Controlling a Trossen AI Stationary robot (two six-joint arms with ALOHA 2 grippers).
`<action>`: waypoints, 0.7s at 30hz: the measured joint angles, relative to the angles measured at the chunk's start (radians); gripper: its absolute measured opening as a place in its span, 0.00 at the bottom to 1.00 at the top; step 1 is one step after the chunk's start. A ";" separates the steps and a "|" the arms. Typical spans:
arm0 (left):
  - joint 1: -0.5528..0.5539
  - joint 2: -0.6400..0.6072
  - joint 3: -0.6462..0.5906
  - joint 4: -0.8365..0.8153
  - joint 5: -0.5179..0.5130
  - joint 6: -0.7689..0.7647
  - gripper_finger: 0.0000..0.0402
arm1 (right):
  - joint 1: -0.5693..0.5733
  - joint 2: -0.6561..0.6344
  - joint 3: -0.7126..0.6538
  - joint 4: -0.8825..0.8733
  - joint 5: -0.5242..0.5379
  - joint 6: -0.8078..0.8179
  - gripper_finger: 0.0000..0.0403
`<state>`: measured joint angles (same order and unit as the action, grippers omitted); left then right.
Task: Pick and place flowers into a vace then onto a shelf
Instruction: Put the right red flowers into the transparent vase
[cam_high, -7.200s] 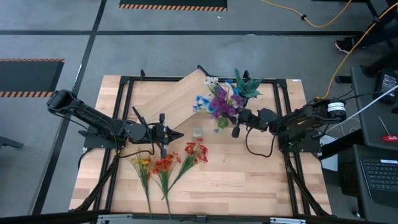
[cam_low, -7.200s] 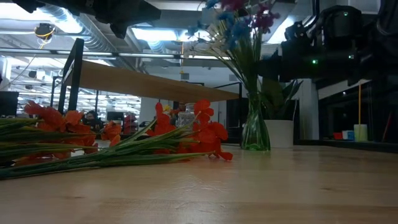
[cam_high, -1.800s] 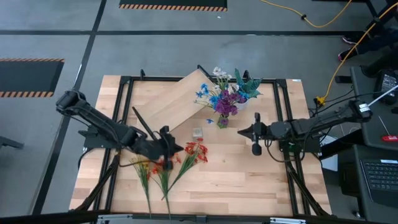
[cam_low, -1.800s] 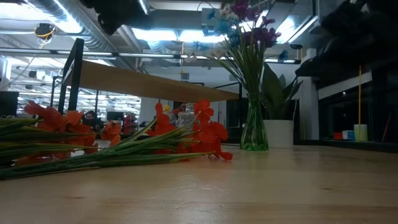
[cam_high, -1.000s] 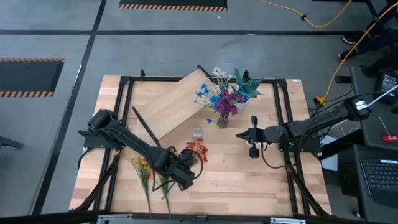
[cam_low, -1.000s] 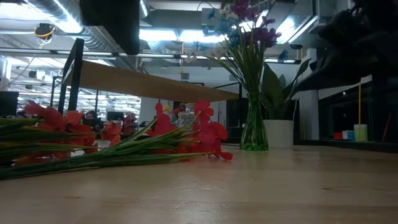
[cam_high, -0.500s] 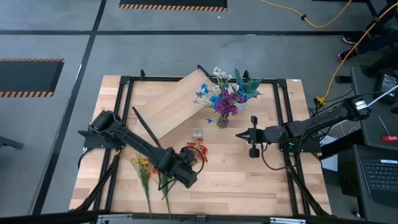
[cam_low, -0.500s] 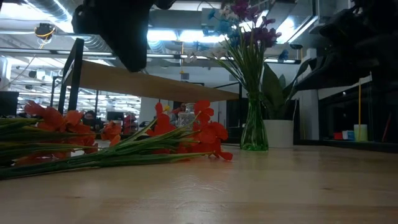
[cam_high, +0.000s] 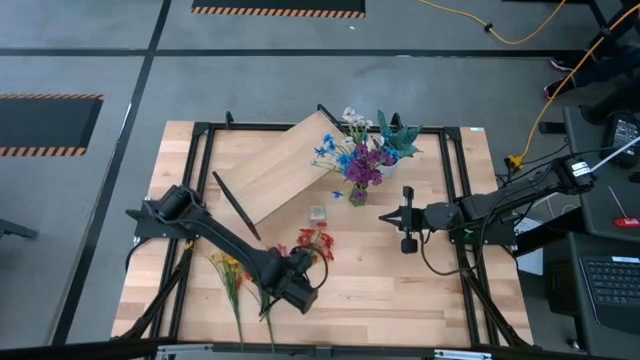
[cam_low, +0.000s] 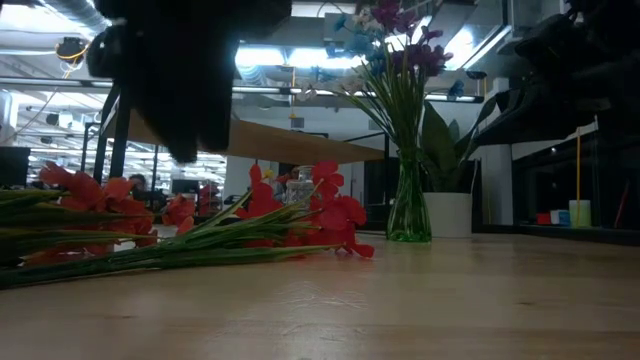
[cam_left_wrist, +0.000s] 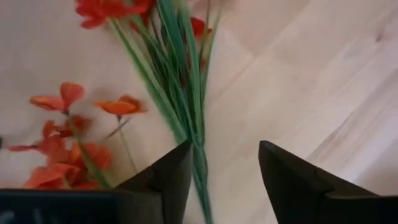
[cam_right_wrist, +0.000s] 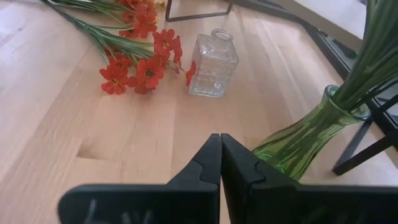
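Over the red flowers (cam_left_wrist: 180, 74) hangs the left gripper (cam_left_wrist: 224, 180), fingers apart (right gripper (cam_right_wrist: 221, 163) pressed together).

Both arms showing matte black, jointed segments; black cable looping beside right arm (cam_high: 500, 205); left gripper (cam_left_wrist: 221, 180) fingers wedge-shaped, smooth, dark.

small clear glass bottle (cam_right_wrist: 213, 64) — upright | potted plant (cam_high: 397, 138) — table's far edge

wood table (cam_high: 400, 290), loose flowers (cam_high: 315, 243), green vase (cam_high: 358, 195)
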<state>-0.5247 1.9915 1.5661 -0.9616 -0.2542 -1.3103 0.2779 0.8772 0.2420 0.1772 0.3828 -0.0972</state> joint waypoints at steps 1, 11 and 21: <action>0.000 0.010 0.000 0.005 0.016 -0.011 0.45 | 0.000 0.000 0.000 -0.001 0.000 0.005 0.02; 0.005 0.110 0.000 0.004 0.122 -0.023 0.44 | 0.000 0.000 0.000 0.001 -0.002 0.013 0.02; 0.038 0.135 0.000 -0.003 0.117 -0.038 0.44 | 0.000 0.000 0.000 0.005 -0.002 0.017 0.02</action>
<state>-0.4870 2.1262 1.5661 -0.9649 -0.1368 -1.3486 0.2779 0.8772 0.2420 0.1820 0.3809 -0.0803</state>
